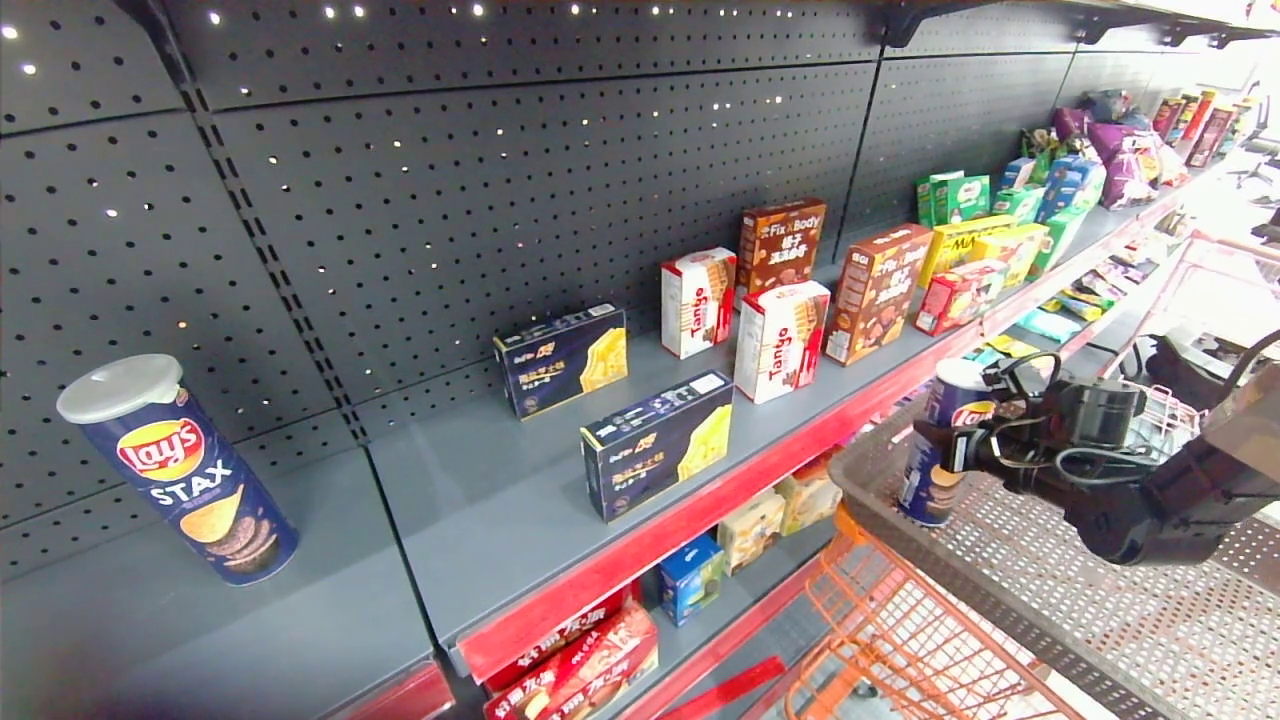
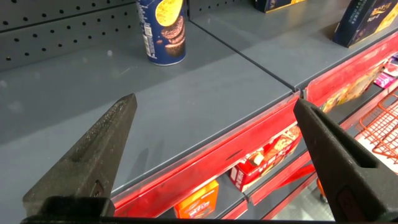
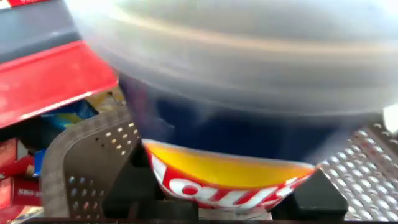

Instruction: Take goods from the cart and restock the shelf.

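Observation:
A dark blue chips can (image 1: 180, 470) with a grey lid stands upright on the grey shelf (image 1: 480, 500) at the far left, and it is seen again in the left wrist view (image 2: 163, 31). My left gripper (image 2: 214, 155) hangs open over the shelf's front edge, nothing between its fingers (image 2: 93, 162). A second chips can (image 1: 928, 490) stands at the near corner of the cart's grey perforated tray (image 1: 1100, 600). My right gripper (image 1: 950, 445) is shut on its upper part. In the right wrist view that can (image 3: 230, 124) sits between the right gripper's (image 3: 224, 193) fingers (image 3: 127, 186).
Two blue boxes (image 1: 657, 443), white-and-red boxes (image 1: 780, 340) and brown boxes (image 1: 875, 292) stand along the shelf to the right. Bare shelf lies between the left can and the blue boxes. An orange wire basket (image 1: 900, 640) sits under the tray. Lower shelves hold more goods (image 1: 690, 575).

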Available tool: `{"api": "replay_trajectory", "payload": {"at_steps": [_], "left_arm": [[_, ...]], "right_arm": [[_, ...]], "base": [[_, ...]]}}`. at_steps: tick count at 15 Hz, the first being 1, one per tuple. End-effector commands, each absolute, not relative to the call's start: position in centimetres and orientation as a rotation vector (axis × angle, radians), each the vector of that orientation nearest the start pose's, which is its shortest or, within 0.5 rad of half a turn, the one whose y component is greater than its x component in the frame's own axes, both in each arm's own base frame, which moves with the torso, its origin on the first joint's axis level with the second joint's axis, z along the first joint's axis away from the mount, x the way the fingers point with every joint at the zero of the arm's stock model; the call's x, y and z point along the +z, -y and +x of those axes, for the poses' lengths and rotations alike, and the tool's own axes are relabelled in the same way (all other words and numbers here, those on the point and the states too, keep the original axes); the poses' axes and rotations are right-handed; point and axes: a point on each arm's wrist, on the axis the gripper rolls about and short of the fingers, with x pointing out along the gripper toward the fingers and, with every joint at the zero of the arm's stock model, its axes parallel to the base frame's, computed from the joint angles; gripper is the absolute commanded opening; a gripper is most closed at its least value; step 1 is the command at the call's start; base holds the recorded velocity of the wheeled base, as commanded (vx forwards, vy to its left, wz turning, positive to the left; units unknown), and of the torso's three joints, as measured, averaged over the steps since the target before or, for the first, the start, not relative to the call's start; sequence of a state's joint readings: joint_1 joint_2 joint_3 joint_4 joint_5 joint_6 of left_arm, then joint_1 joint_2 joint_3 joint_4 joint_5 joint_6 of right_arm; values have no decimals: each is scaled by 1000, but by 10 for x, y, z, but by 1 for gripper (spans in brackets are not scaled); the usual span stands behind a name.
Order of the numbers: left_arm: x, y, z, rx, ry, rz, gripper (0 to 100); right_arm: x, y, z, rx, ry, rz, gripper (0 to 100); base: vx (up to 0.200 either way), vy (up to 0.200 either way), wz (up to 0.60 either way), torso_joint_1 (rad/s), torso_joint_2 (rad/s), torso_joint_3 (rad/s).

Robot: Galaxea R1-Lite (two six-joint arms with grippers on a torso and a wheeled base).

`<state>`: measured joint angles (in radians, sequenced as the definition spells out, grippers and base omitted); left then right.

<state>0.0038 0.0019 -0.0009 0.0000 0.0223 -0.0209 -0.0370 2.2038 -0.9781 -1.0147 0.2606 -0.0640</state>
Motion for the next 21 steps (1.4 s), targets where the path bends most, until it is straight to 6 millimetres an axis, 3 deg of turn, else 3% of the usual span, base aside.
{"api": "replay_trajectory", "payload": {"at_steps": [1,4,6,7,8,11,12,15,16,19,21], "left_arm": [[76,0,-23,28,0,-21,100],[76,0,-23,26,0,-21,100],[76,0,-23,26,-1,-21,100],[76,0,-23,26,-1,-21,100],[76,0,-23,28,-1,-21,100],[76,0,-23,26,0,-21,100],[76,0,-23,28,0,-21,100],[76,0,-23,28,-1,-21,100],[76,0,-23,28,0,-21,100],[76,0,-23,28,0,-21,100],[76,0,-23,28,0,-21,100]], "right_arm": [[119,12,395,218,-139,-45,0],[161,11,366,160,-94,-57,0],[190,10,334,145,-97,-60,0],[214,7,305,137,-87,-79,0],[226,6,288,122,-77,-81,0],[225,-10,253,90,-83,-71,0],[222,-10,233,82,-86,-63,0],[246,0,199,46,2,-32,0],[250,-2,178,49,-8,-43,0],[247,5,142,-147,-71,-114,0],[241,4,123,-161,-112,-117,0]], "base": [[0,0,0,0,0,0],[0,0,0,0,0,0],[0,0,0,0,0,0],[0,0,0,0,0,0],[0,0,0,0,0,0],[0,0,0,0,0,0],[0,0,0,0,0,0],[0,0,0,0,0,0],[0,0,0,0,0,0],[0,0,0,0,0,0],[0,0,0,0,0,0]]}}
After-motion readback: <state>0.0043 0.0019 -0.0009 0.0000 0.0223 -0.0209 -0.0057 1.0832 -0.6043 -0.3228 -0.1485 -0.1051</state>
